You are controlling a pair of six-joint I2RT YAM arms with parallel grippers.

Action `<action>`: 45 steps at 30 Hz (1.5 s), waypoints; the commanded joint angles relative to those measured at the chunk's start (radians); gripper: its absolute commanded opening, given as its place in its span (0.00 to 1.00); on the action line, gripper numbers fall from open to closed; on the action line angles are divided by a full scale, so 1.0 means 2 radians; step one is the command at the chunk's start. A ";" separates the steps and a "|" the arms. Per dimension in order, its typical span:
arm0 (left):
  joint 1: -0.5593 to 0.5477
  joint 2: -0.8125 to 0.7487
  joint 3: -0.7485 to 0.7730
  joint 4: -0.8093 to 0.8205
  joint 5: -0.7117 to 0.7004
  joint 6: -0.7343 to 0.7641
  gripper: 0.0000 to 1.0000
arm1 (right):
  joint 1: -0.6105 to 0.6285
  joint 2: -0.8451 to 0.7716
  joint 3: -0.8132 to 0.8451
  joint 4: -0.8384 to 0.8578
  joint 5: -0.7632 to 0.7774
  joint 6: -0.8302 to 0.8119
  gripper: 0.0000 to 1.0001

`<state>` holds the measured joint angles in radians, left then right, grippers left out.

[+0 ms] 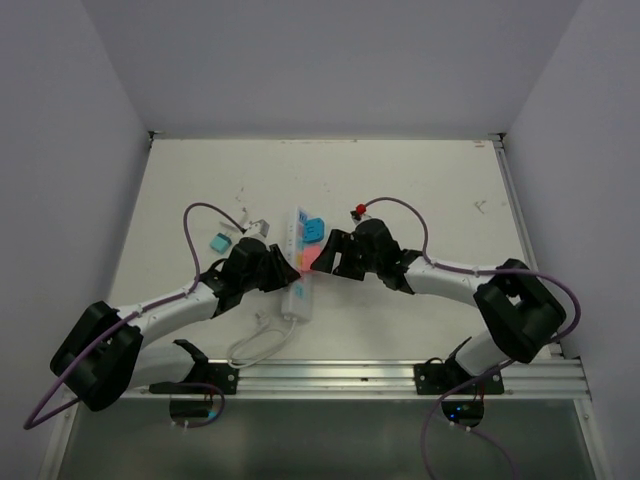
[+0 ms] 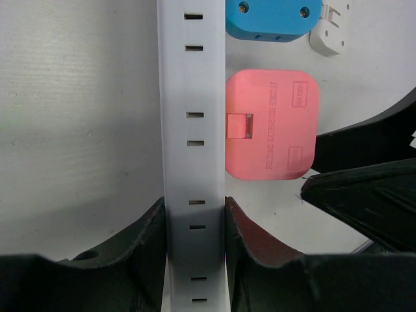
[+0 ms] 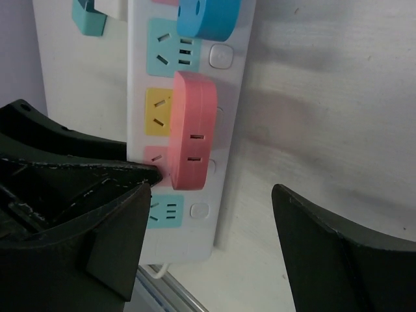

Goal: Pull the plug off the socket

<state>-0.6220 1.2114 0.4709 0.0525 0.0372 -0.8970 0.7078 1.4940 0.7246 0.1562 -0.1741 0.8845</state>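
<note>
The left gripper's point(image 2: 194, 218) black fingers point(image 2: 146, 250) fill the bottom of the left wrist view, pinched on the two long sides of the socket point(image 2: 193, 130), touching it on each side near the pink plug. The pink plug point(image 2: 272, 123) is seated in the socket about midway along its length. In the right wrist view it stands up from the strip's face over the yellow and pink outlets. The right gripper point(image 3: 214, 188) is spread wide. Its left fingertip point(image 3: 140, 175) is still short of the strip, and the other finger is well apart over bare table on the far side of the plug. A blue plug point(image 3: 208, 16) sits in the next position toward the far end of the strip. From above, the socket lies near the middle of the white table point(image 1: 420, 180), running lengthways away from the arm bases, with the two grippers meeting over it from either side. Its thin white cord point(image 1: 255, 345) loops off the near end toward the front rail. A small teal block point(image 1: 219, 242) lies to the left of the strip, apart from it, and a small white part point(image 2: 331, 29) lies just beside the blue plug.
</note>
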 commanded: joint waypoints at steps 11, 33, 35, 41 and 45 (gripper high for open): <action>0.000 -0.007 -0.010 0.011 0.006 0.008 0.00 | 0.010 0.054 0.057 0.056 -0.001 0.020 0.69; 0.000 -0.009 -0.027 -0.002 -0.036 -0.022 0.00 | 0.007 0.066 0.027 0.090 -0.020 0.023 0.00; 0.000 -0.014 -0.032 -0.002 -0.049 -0.031 0.00 | 0.005 0.065 0.023 0.091 -0.021 0.026 0.00; 0.001 -0.027 -0.047 -0.025 -0.094 -0.057 0.00 | -0.006 0.063 0.005 0.109 -0.040 0.047 0.00; 0.000 -0.030 -0.053 -0.055 -0.121 -0.075 0.00 | -0.010 0.050 0.004 0.099 -0.041 0.052 0.00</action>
<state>-0.6395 1.1564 0.4023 0.0803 -0.0139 -1.0107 0.7120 1.6592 0.7528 0.3710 -0.2459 0.9901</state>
